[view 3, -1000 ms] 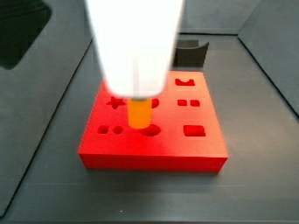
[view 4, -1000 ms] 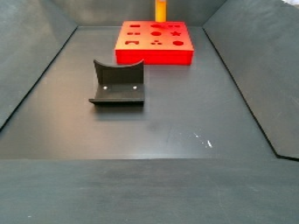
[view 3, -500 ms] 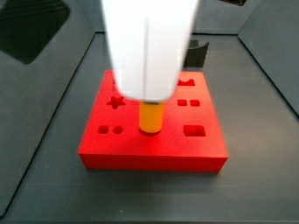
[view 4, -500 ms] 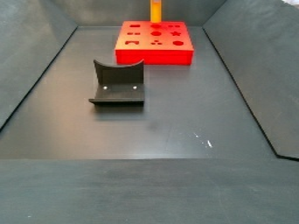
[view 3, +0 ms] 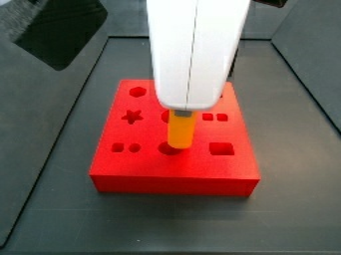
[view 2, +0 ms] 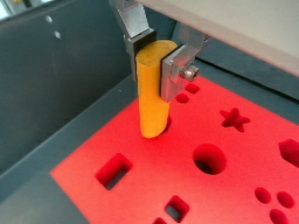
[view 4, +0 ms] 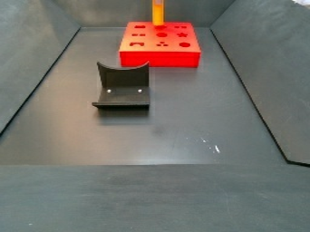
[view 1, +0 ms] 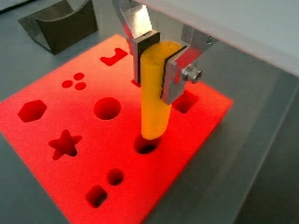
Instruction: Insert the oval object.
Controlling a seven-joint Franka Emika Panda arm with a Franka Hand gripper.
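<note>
- My gripper hangs over the red block, jaws clamped on the peg.
- The peg stands upright, its lower tip at a hole.

On the dark floor, the red block lies at 12 o'clock, beneath the gripper; the curved holder apparently rests near centre.

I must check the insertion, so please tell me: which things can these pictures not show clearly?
- Tip of the oval object: in both wrist views its lower end sits at the red block, but its depth inside the hole is hidden.
- Gripper: in a side view the white arm body covers the fingers.
- Holes in the block's top face: too small in a side view.
- Dark holder: mostly hidden by the arm in one side view.
</note>
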